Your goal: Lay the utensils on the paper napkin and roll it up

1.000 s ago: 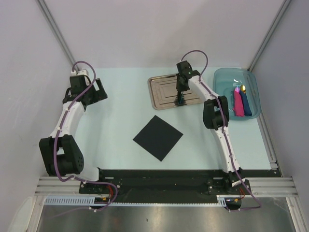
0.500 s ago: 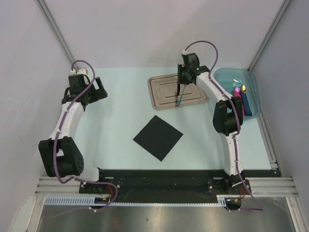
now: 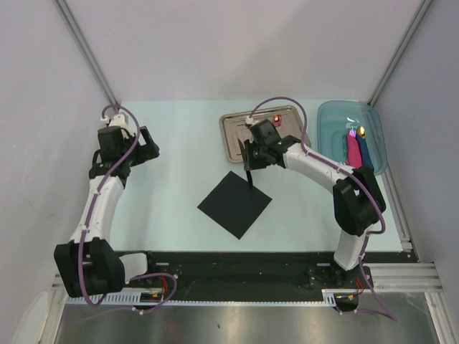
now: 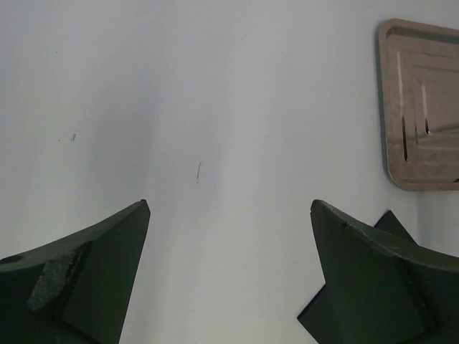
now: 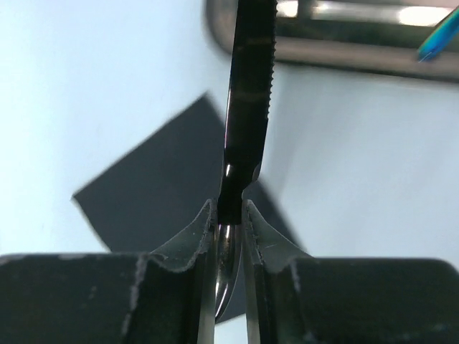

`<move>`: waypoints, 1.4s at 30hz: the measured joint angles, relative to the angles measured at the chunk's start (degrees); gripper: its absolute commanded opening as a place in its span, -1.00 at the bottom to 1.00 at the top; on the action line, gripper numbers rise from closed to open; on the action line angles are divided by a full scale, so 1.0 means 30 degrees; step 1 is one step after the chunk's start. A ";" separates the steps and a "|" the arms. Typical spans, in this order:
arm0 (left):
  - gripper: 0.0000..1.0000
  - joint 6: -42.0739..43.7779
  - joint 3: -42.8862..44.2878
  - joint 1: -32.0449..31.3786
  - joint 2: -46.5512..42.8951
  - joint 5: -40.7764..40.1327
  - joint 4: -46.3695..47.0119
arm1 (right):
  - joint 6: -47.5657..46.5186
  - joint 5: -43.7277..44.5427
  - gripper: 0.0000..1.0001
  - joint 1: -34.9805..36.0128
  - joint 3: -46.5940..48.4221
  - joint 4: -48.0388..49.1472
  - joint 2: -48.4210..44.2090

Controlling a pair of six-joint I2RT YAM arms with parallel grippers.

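Since half a second ago the right gripper (image 3: 250, 158) has swung off the steel tray (image 3: 233, 137) and come nearer, to the far corner of the paper napkin (image 3: 234, 204). Its jaws are pinched tight on the dark utensil (image 3: 249, 174), which is held at a slant with its lower tip over that corner; whether the tip touches the paper cannot be told. In the right wrist view the right gripper (image 5: 229, 213) clamps the dark utensil (image 5: 247, 107) near its middle, and the piece runs out over the paper napkin (image 5: 154, 190) toward the steel tray (image 5: 344, 44).

The blue-handled utensil (image 3: 276, 118) lies on the tray behind the arm, its orange-red end catching the light; a blue bit of it (image 5: 439, 37) shows at the edge of the wrist view.

The left gripper (image 3: 147, 140) hovers over bare tabletop (image 3: 172, 165), well apart from the napkin. The left wrist view shows the left gripper (image 4: 229, 208) with jaws spread wide and nothing between them, the steel tray (image 4: 416, 129) off to one side.

A pink roll (image 3: 353, 152) and a dark blue roll (image 3: 366, 149) sit in the blue bin (image 3: 330, 115).
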 measured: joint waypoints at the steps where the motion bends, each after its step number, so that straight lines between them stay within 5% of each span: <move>1: 0.99 0.0000 -0.0335 0.0000 -0.0444 0.0015 0.0051 | 0.0182 0.0058 -1.00 0.0714 -0.0707 0.0131 -0.0546; 12: 0.99 0.0007 -0.2404 0.0007 -0.3789 0.0095 -0.0153 | 0.1858 0.2011 -1.00 0.4634 -0.5209 0.2463 -0.2747; 42: 0.99 0.0058 -0.3300 0.0007 -0.4226 0.0007 -0.0794 | 0.3687 0.2754 -1.00 0.3920 -0.4269 0.2827 0.1362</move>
